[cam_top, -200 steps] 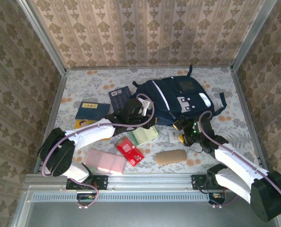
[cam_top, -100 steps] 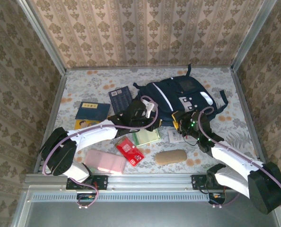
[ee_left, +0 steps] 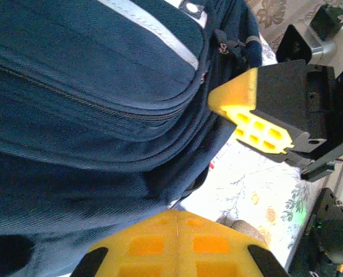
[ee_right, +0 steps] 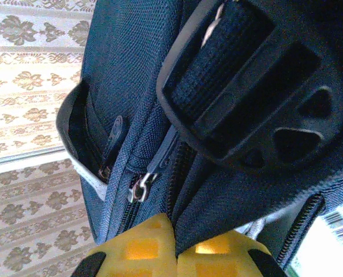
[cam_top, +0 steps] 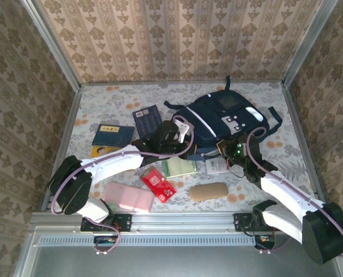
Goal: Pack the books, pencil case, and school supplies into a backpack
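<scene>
The navy backpack (cam_top: 226, 118) lies at the back right of the table. Both grippers are at its near edge. My right gripper (cam_top: 222, 151) is shut on a fold of the backpack's fabric (ee_right: 217, 202), just below a zipper pull (ee_right: 138, 187) and a black buckle (ee_right: 258, 98). My left gripper (cam_top: 186, 140) is shut, its tips (ee_left: 177, 214) against the backpack's side (ee_left: 73, 115). Three books lie to the left: a navy one (cam_top: 146, 118), a blue one (cam_top: 114, 135) and an orange-yellow one (cam_top: 102, 151). A red packet (cam_top: 158, 183), a green pad (cam_top: 180, 167), a white packet (cam_top: 216, 166) and a tan pencil case (cam_top: 209, 191) lie in front.
A flat pink case (cam_top: 128, 196) lies near the front edge on the left. Patterned walls and metal rails (cam_top: 70, 121) close the table in on three sides. One of the right gripper's fingers (ee_left: 252, 124) hangs close in the left wrist view.
My right gripper moved up to the backpack's near edge and shut on its fabric. The backpack shifted slightly to the right. The left gripper stayed shut at its left side.
</scene>
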`<state>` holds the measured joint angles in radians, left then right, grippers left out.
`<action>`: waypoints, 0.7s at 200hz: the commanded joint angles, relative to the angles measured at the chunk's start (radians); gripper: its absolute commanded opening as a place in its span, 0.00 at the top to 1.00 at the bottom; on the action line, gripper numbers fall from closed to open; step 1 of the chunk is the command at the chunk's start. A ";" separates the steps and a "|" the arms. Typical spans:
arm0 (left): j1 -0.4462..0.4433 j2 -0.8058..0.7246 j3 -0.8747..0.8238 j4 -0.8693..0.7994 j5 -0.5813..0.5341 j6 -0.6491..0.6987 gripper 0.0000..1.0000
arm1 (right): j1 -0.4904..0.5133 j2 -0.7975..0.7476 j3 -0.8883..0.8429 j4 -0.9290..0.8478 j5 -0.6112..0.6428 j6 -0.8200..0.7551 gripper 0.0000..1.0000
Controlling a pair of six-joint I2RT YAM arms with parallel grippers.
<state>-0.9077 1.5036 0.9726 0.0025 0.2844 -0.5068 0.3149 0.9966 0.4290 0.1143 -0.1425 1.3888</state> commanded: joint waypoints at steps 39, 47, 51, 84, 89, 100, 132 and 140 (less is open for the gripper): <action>-0.001 0.020 0.038 -0.103 0.028 0.085 0.88 | -0.049 0.034 0.055 0.002 -0.091 -0.042 1.00; -0.010 0.034 0.046 -0.107 0.041 0.083 0.81 | -0.049 0.037 0.057 0.012 -0.099 -0.031 1.00; -0.013 0.041 0.050 -0.107 0.049 0.079 0.78 | -0.049 0.037 0.059 0.013 -0.101 -0.026 1.00; -0.049 0.089 0.070 -0.100 0.069 0.058 0.62 | -0.045 0.018 0.082 -0.003 -0.104 -0.007 1.00; -0.053 0.096 0.072 -0.098 0.068 0.055 0.61 | -0.044 0.015 0.087 -0.006 -0.104 -0.003 1.00; -0.059 0.110 0.076 -0.092 0.068 0.048 0.59 | -0.042 0.013 0.098 -0.016 -0.105 0.002 1.00; -0.063 0.147 0.080 -0.074 0.066 0.054 0.57 | -0.038 0.015 0.107 -0.003 -0.113 0.040 1.00; -0.061 0.154 0.080 -0.069 0.055 0.060 0.57 | -0.037 0.020 0.106 0.005 -0.115 0.051 1.00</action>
<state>-0.9676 1.6371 1.0222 -0.0788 0.3374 -0.4526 0.2733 1.0351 0.4858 0.0620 -0.2260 1.3960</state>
